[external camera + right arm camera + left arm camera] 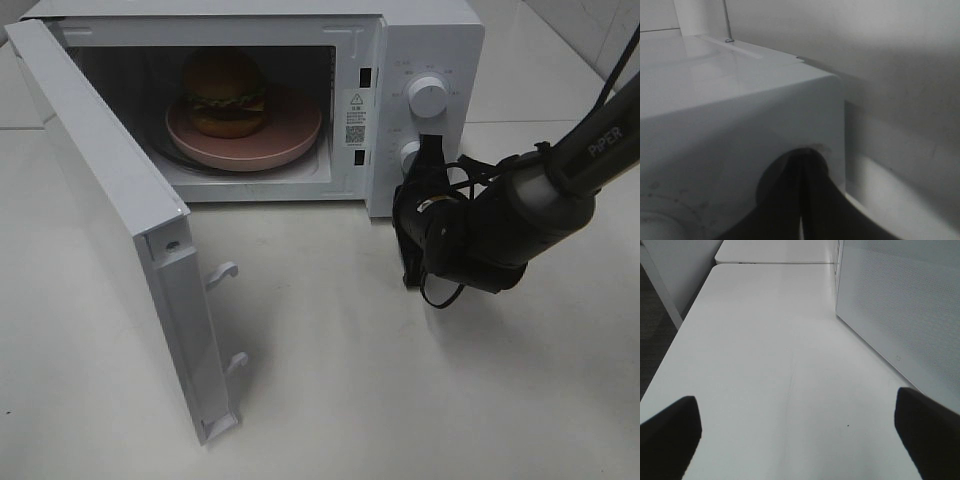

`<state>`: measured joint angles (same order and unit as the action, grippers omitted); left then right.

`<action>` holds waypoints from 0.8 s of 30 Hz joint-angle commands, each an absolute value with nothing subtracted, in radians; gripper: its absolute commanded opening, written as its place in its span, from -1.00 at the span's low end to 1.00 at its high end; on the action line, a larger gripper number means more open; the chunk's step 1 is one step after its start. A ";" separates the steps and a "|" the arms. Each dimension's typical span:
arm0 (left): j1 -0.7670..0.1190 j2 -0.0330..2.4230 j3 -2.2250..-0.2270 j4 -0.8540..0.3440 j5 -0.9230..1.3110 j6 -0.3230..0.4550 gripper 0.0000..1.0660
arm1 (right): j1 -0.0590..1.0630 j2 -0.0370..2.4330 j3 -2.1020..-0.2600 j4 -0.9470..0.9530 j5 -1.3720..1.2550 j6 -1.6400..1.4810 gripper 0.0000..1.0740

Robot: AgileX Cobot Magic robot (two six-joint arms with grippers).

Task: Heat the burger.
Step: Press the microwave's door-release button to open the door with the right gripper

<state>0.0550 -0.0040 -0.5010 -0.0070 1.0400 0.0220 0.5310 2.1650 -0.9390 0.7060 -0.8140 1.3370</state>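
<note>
Sitting on its pink plate (292,142) inside the microwave (440,45) at upper left, the burger (224,90) may stay cold if the clenched right hand (431,148) twists the lower knob (407,153) with the door (100,200) open.

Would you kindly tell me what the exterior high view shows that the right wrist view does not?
Only the exterior high view: the burger on its plate inside, the open door and the right arm. Only the right wrist view: a close look at the fingers pressed together with no gap, tips at the control panel. Both: the microwave and the right gripper.
</note>
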 commanded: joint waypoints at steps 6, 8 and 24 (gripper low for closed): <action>0.060 -0.024 -0.504 -0.009 1.031 0.023 0.92 | 0.528 2.126 -0.948 0.639 -0.870 1.335 -1.00; 0.060 -0.024 -0.504 -0.009 1.031 0.023 0.92 | 0.528 2.115 -0.924 0.630 -0.849 1.338 -1.00; 0.060 -0.024 -0.504 -0.010 1.031 0.023 0.92 | 0.528 2.005 -0.729 0.550 -0.748 1.308 -1.00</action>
<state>0.0550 -0.0040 -0.5010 -0.0070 1.0400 0.0220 0.5320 2.0320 -0.7460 0.5700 -0.7530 1.3360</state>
